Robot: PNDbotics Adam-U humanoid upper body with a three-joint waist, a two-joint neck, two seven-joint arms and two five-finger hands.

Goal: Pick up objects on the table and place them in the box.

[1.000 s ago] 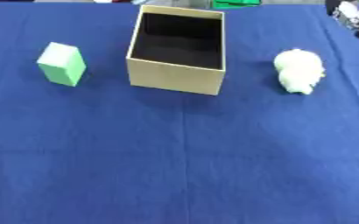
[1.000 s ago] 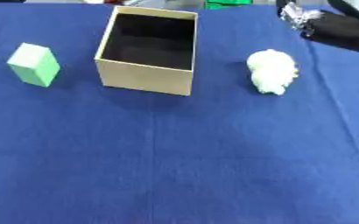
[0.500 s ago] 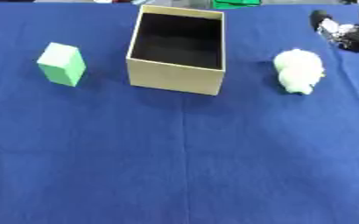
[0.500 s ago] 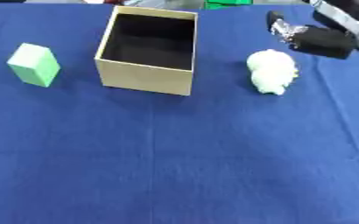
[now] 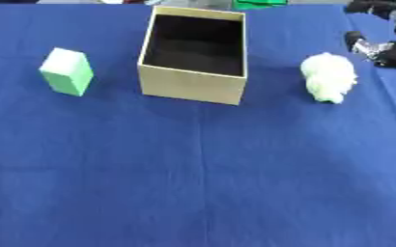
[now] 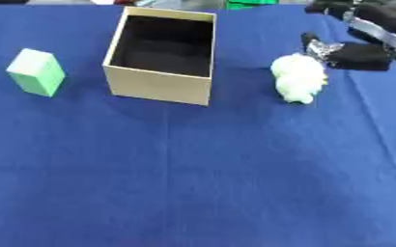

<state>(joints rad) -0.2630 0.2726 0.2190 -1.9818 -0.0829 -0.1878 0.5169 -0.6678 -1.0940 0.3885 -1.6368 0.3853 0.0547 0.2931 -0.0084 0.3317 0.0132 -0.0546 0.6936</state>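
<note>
Right hand [image 6: 353,50] just beside white toy [image 6: 299,78], apart; finger state unclear.

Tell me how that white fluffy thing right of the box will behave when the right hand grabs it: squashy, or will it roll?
The white fluffy thing looks fuzzy and lumpy, so it probably squashes under the fingers and is light. Its uneven outline suggests it would flop rather than roll. The right hand sits close beside it, near the blue cloth's far right edge.
</note>
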